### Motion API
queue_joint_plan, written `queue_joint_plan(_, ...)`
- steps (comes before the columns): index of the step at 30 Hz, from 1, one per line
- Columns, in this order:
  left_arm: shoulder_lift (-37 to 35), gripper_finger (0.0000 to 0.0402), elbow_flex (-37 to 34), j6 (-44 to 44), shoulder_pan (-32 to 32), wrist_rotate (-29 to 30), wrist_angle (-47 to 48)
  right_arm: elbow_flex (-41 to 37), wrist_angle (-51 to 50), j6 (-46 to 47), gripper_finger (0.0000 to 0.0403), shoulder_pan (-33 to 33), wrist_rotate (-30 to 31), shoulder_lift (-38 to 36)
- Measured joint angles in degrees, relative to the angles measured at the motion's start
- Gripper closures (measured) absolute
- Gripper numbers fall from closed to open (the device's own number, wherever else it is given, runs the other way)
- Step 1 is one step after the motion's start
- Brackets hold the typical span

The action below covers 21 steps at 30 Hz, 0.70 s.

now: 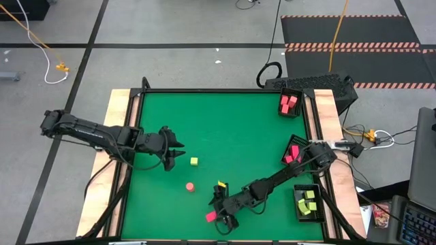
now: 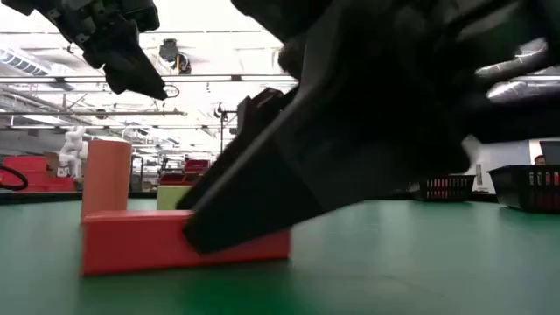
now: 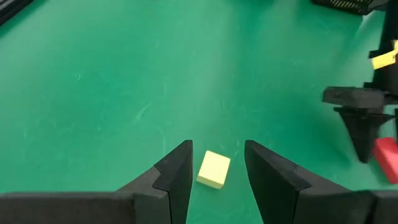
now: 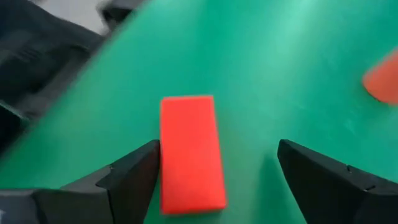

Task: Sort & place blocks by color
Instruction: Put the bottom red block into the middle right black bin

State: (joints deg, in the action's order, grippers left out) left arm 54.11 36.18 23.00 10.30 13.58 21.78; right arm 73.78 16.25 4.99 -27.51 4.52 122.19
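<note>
Right gripper (image 1: 219,219): fingers spread wide, low over the mat near its front edge; one finger (image 4: 134,174) sits right against the long side of the red brick (image 4: 189,152), the other finger stands well clear on the far side. Nothing is pinched.
Red brick: a flat oblong with smooth matte faces and crisp edges, lying flat between the right fingers, off-centre toward one of them. From table height a dark finger overlaps its end; I can't quite tell from there whether it presses on it.
Left gripper (image 1: 178,154): fingers apart and empty, held above the mat on the left side, pointing at the yellow cube (image 1: 194,161).
Yellow cube: small, pale, smooth; it lies just ahead of the left fingertips, in line with the gap between them and apart from both.
Round piece (image 1: 190,186): a short orange-red cylinder standing upright, between the two grippers and clear of both.
Yellow tag (image 1: 221,184): small, fixed to the right gripper.
Trays: red blocks (image 1: 289,103) in the far right tray, more red (image 1: 293,154) in the middle one, yellow-green blocks (image 1: 308,203) in the near one.
Mat (image 1: 231,122): green, felt-like, flat.
</note>
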Motion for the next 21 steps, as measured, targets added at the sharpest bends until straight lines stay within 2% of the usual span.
queue_joint_plan(4,0.00,0.0254,0.00,0.00,0.16,0.05,-0.11,0.04,-3.46,-0.70,0.0124,-0.17,2.71,-0.06)
queue_joint_plan(6,0.00,0.0254,0.00,0.00,0.12,0.05,-0.16,0.07,-3.64,-2.00,0.0169,-0.56,2.90,-0.11)
queue_joint_plan(10,0.00,0.0254,0.00,-0.02,0.11,0.05,-0.20,0.07,-4.25,-3.36,0.0287,-0.92,2.92,-0.17)
queue_joint_plan(14,-0.01,0.0254,0.00,-0.21,0.11,0.05,-0.75,-0.08,-6.89,-3.43,0.0284,-0.62,3.92,-2.49)
queue_joint_plan(19,0.00,0.0254,0.00,-0.50,0.11,0.05,-0.64,-0.10,-15.28,-4.78,0.0284,0.35,11.62,-9.10)
queue_joint_plan(21,0.00,0.0254,0.00,-0.76,0.11,0.05,-0.82,-0.07,-22.13,-4.14,0.0284,0.96,14.99,-12.60)
